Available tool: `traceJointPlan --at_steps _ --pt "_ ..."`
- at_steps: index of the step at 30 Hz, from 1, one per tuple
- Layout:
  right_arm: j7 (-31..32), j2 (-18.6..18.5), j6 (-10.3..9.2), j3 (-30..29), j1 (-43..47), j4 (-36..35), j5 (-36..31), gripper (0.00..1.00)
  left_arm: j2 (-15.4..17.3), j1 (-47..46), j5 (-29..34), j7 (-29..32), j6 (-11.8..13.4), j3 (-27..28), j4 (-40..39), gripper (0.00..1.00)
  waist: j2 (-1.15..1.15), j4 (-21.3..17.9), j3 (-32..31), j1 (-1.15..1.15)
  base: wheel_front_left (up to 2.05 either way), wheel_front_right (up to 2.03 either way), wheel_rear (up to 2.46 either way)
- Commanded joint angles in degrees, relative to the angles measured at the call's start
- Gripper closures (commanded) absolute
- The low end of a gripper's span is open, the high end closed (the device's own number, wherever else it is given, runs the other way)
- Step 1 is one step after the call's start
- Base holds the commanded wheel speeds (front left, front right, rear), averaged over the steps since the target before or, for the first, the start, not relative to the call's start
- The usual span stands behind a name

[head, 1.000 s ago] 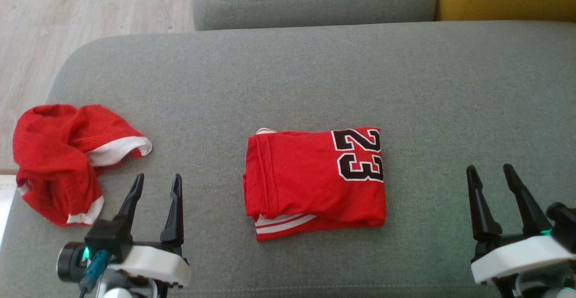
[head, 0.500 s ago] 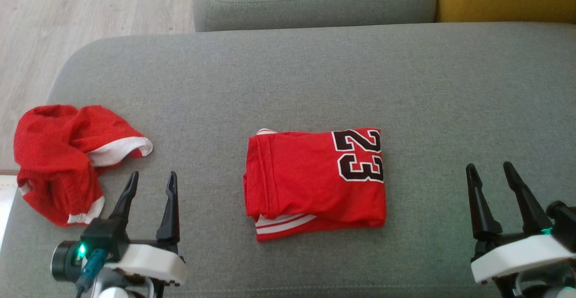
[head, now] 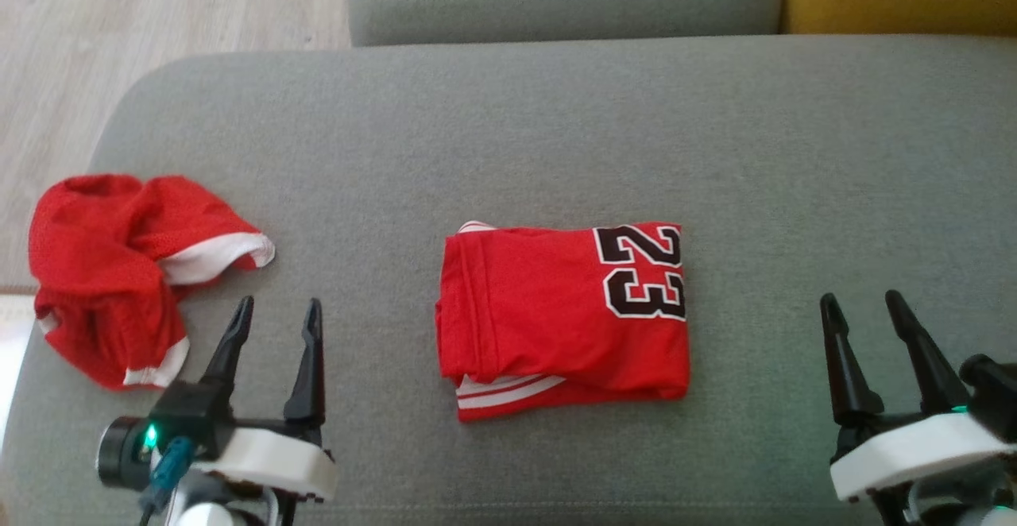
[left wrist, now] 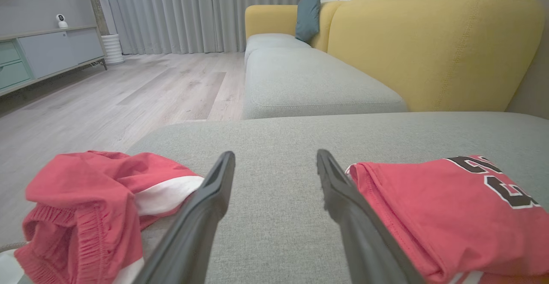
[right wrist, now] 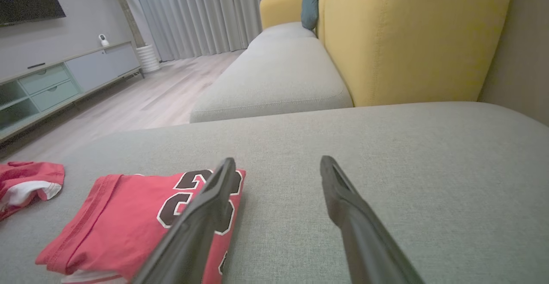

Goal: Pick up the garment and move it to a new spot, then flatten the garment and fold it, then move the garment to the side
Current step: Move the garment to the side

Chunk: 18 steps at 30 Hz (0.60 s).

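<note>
Head view: the folded red jersey [head: 556, 311] lay flat at the centre of the grey seat cushion [head: 508, 129], with crumpled red shorts [head: 111, 272] at its left end. The left gripper [head: 280, 303] and right gripper [head: 861, 297] stood wide open and empty, flanking the jersey and clear of it.

Left wrist view: the jersey lay right of the spread fingers [left wrist: 206, 206], the shorts left.

Right wrist view: the jersey lay to the left.

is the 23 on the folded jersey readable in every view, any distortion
Head view: evenly lit, 23 on the folded jersey reads clearly; left wrist view: wide-angle stretch skews the number; right wrist view: dimmer, a finger of the right gripper covers part of it.
</note>
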Motion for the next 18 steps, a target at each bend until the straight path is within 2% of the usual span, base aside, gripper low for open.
traceJointPlan --at_steps 1,5,18 --pt "0.4 -1.4 0.37 1.2 -2.3 -1.2 -0.2 0.00 0.8 -3.6 0.2 -0.4 0.1 1.7 -2.5 0.00 0.00 1.0 1.2 0.00 0.00 0.00 0.00" --pt "0.8 -2.2 0.37 2.0 -4.5 2.5 0.4 0.00 0.3 -6.1 0.6 -1.0 -0.4 0.9 -2.7 0.00 0.00 3.4 3.3 0.00 0.00 0.00 0.00" --pt "1.1 -0.9 0.37 6.0 -14.3 24.5 3.0 0.00 -2.1 -12.0 1.6 -2.7 -2.5 -0.9 -1.4 0.00 0.00 9.7 6.6 0.00 0.00 0.00 0.00"
